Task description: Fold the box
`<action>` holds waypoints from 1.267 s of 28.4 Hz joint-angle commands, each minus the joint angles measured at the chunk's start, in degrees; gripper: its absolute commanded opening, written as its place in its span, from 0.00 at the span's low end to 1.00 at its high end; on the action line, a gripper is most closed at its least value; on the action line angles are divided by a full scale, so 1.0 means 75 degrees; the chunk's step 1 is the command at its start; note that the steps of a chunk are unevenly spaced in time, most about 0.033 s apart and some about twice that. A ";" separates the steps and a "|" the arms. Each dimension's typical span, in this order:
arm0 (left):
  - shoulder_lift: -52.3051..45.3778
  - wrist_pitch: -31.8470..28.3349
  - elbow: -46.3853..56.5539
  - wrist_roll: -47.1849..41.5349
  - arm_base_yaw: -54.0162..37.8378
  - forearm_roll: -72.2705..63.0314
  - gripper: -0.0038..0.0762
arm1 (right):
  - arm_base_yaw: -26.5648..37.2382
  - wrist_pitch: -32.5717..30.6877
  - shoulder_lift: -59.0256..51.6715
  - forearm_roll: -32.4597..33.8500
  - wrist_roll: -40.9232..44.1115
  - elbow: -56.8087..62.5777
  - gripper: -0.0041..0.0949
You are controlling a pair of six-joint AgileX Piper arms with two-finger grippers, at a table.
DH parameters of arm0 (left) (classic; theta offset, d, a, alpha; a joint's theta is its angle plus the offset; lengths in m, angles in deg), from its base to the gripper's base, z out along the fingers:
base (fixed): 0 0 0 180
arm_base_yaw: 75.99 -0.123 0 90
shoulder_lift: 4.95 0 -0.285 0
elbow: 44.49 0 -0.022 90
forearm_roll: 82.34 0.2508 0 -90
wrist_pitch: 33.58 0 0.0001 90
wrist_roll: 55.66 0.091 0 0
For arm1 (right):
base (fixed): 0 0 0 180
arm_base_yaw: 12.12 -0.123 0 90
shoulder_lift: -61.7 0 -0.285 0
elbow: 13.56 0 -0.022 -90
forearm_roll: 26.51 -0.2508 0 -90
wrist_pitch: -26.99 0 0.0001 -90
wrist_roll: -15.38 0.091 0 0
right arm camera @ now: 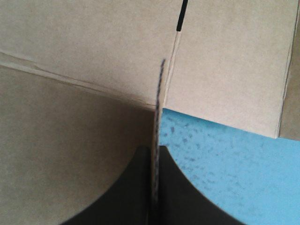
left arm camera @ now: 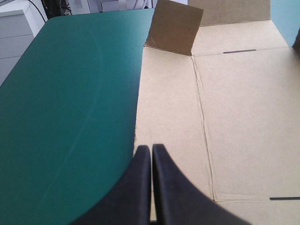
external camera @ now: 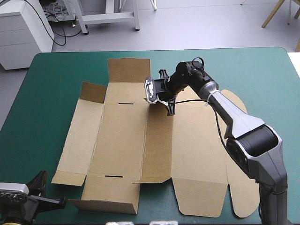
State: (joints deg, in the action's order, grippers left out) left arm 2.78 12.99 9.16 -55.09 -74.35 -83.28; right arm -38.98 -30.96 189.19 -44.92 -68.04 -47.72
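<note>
High view. The box (external camera: 122, 140) lies as a cut brown sheet across the middle of the teal-green cover (external camera: 47, 93), mostly flat. One corner flap (external camera: 93, 92) at the far left stands raised. The right arm reaches in from the near right, its elbow over the sheet's right part and its wrist bent over the far middle. The right gripper (external camera: 166, 101) sits at the far end of the narrow centre panel. The left gripper (external camera: 41, 183) is parked at the near-left corner of the table, just off the sheet.

Left wrist view. The left gripper (left arm camera: 151, 157) has its black fingers pressed together in one arch, with nothing between them. It looks along the box's left edge (left arm camera: 168, 117) towards the corner flap (left arm camera: 174, 27).

Right wrist view. The right gripper (right arm camera: 156, 152) is clamped on a thin edge of the board (right arm camera: 159, 93), which stands upright between the fingers. The flat sheet is on one side of it and the cover (right arm camera: 225, 159) on the other.

Handling, as a judgement. The sheet looks light and stiff across its panels, and it should hinge readily at the scored creases. The surface is smooth, so an edge pinch could slip if pulled sideways. A flap is best gripped near its free edge and swung about the crease. The other panels may lift with it unless they are held down.
</note>
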 commanded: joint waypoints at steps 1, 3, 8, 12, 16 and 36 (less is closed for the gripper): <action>0.0119 -0.0586 -0.0152 -0.0076 0.0054 -0.0095 0.04 | 0.0019 0.0040 -0.0444 -0.0463 -0.0555 -0.0233 0.02; 0.0119 -0.0586 -0.0152 -0.0076 0.0054 -0.0095 0.04 | 0.0019 0.0040 -0.0444 -0.0463 -0.0582 -0.0233 0.02; 0.0119 -0.0586 -0.0152 -0.0076 0.0054 -0.0095 0.04 | 0.0019 0.0058 -0.0444 -0.0503 -0.0582 -0.0233 0.03; 0.0119 -0.0586 -0.0152 -0.0076 0.0054 -0.0095 0.04 | 0.0019 0.0136 -0.0444 -0.0650 -0.0517 -0.0233 0.12; 0.0119 -0.0586 -0.0152 -0.0076 0.0054 -0.0095 0.04 | 0.0019 0.0183 -0.0444 -0.0647 -0.0464 -0.0233 0.42; 0.0134 -0.0586 -0.0152 -0.0076 0.0054 -0.0156 0.18 | 0.0019 -0.0626 -0.1625 -0.0349 0.4206 -0.0570 0.13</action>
State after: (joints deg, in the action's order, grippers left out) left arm 2.78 12.94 9.16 -55.09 -74.35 -83.53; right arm -38.98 -36.25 181.12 -47.61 -44.15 -50.22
